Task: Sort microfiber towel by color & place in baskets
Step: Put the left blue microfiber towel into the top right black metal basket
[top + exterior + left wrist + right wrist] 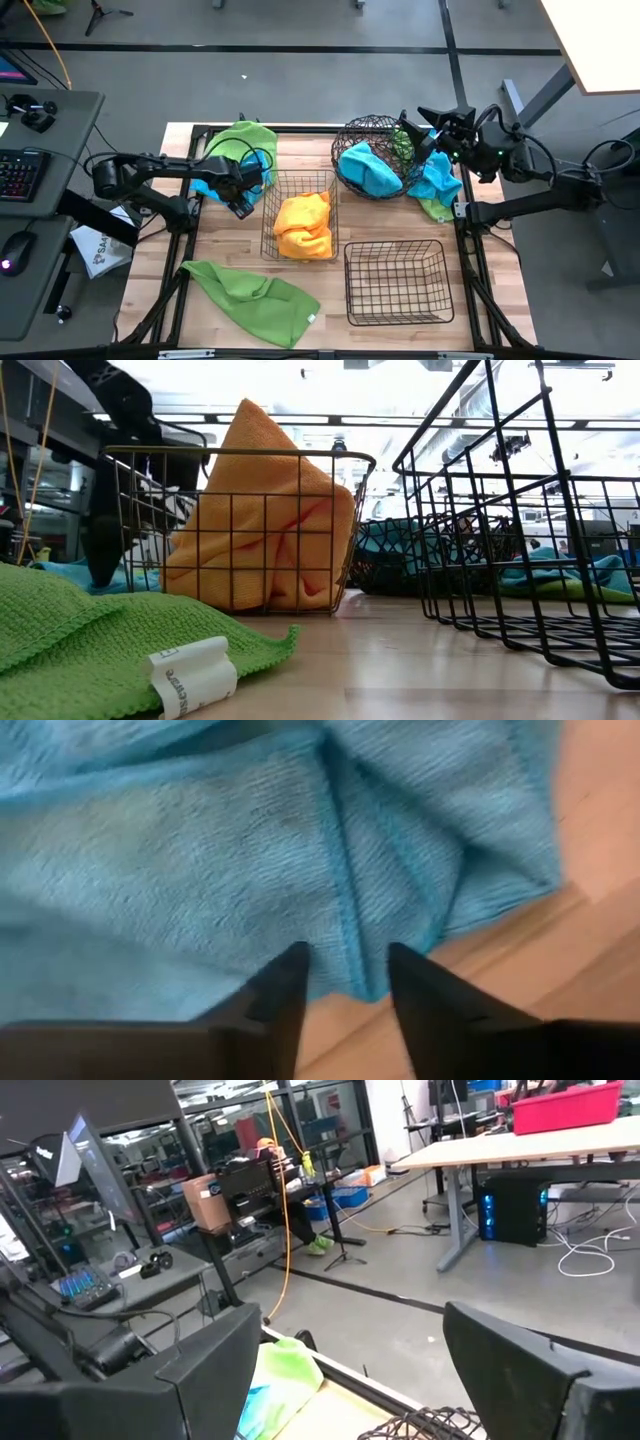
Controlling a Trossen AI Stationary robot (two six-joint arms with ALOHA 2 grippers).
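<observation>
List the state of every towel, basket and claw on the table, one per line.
Orange microfiber towel: bunched inside the middle rectangular wire basket.
Second rectangular wire basket: empty.
Round wire basket: holds a blue towel.
Green towel: spread on the table.
Left claw: fingers open, straddling a blue towel fold.
Right claw: open, empty.

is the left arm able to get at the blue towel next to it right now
Probably yes: the left gripper is right at the blue towel, a fold between its open fingers, nothing blocking.
</observation>
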